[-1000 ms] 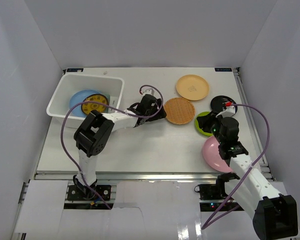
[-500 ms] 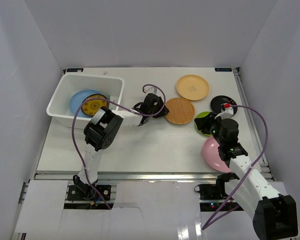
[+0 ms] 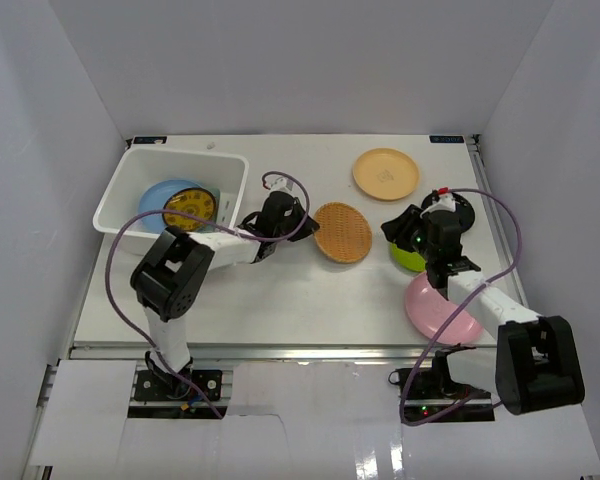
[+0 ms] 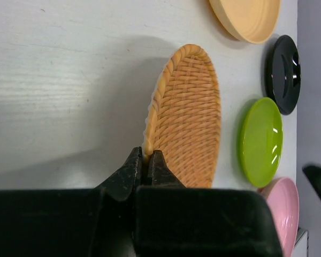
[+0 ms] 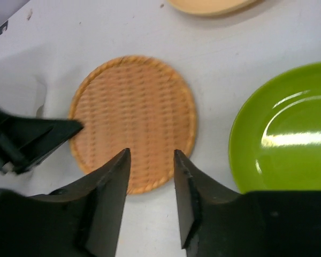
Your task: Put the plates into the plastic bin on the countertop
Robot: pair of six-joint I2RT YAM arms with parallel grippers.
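Note:
My left gripper is shut on the left rim of the tan woven plate, which stands tilted on the countertop at mid-table. The white plastic bin sits at the far left and holds a blue plate and a brown-gold patterned plate. My right gripper hovers open above the table beside the lime green plate, nothing between its fingers. A peach plate, a black plate and a pink plate lie on the right.
The right arm covers part of the black plate and of the lime green plate. The pink plate lies close to the table's near right edge. White walls close in the table on three sides.
My left gripper has shut on the woven plate's rim and drawn it leftward, tipping it up. The right arm has swung forward over the lime green plate, and its jaws have widened slightly.

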